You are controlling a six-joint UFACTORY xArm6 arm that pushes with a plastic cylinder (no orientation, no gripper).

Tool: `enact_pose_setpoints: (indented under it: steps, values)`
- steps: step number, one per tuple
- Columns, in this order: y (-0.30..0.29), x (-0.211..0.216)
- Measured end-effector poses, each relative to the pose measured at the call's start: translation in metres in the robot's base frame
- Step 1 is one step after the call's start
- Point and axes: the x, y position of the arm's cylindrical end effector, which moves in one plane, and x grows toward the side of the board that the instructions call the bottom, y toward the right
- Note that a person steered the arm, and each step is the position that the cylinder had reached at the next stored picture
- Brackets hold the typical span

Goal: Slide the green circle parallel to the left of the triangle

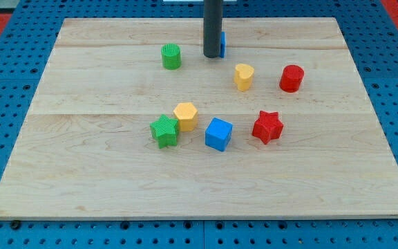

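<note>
Camera view caught my tip (212,56) standing at the far side of the table (81,187), touching a mostly hidden blue block (222,44) behind it; no hand showed, so its state could not be told. Just left of the tip sat the green circle (171,56). Nearer lay a green star (164,131) touching a yellow hexagon (185,115).

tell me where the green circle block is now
The green circle block sits near the view's top, left of centre, just left of my tip and the mostly hidden blue block.
</note>
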Motion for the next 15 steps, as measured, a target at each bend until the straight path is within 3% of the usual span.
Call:
enact_pose_setpoints:
  steps: [1,3,5,9,10,12,15]
  values:
    - [0.0,-0.011]
    - [-0.099,0.048]
    - [-0.123,0.048]
    - [-0.109,-0.003]
    - [-0.11,0.027]
    - [-0.053,0.114]
    - [0.021,0.086]
